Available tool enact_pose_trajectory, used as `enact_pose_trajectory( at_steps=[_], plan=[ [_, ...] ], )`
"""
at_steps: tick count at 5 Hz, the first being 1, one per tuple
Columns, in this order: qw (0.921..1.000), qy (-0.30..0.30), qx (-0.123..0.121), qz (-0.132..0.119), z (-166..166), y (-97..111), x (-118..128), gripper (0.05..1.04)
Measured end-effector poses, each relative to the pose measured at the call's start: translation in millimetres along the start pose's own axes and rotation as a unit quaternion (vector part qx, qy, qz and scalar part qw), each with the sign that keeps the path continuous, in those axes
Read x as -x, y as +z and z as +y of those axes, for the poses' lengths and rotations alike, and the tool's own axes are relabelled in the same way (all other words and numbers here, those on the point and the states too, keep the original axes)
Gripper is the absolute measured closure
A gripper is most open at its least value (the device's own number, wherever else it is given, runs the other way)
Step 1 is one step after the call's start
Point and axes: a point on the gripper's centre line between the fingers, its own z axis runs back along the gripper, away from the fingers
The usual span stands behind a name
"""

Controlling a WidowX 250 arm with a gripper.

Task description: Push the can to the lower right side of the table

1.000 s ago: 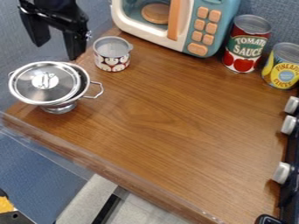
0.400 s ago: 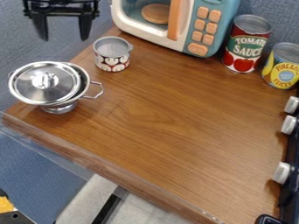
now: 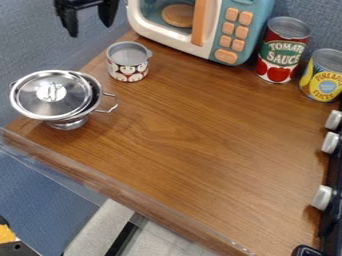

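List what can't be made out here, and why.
All in the camera view:
- Back of the can by the pot: turned away.
- Inside of the pot: hidden by its lid.
- What the gripper hangs from: cut off by the top edge.
- Rest of the stove: cut off by the right edge.

A blue-grey wall [image 3: 40,55] with a woven-looking texture runs behind the wooden counter [image 3: 200,150], whose brown top shows a flowing grain and a soft sheen of light. A clear strip [image 3: 93,182] edges its near side. Below the counter at lower left lie a blue surface [image 3: 47,190], a pale grey one [image 3: 100,227] and a black band [image 3: 122,242] beside it.
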Motion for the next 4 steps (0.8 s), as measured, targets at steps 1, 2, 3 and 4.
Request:
enact_pose_trajectory(
  at_steps=[1,2,3,4],
  plan=[
    [0.9983,0.053,-0.019,-0.010,-11.8,-12.5,-7.6,0.084],
    [0.9958,0.089,-0.017,-0.008,-19.4,-28.3,-7.5,0.084],
    [0.9950,0.097,-0.023,0.009,-21.7,-39.2,-0.2,0.084],
    [0.9954,0.092,-0.019,0.016,-24.1,-45.1,3.5,0.084]
  ],
)
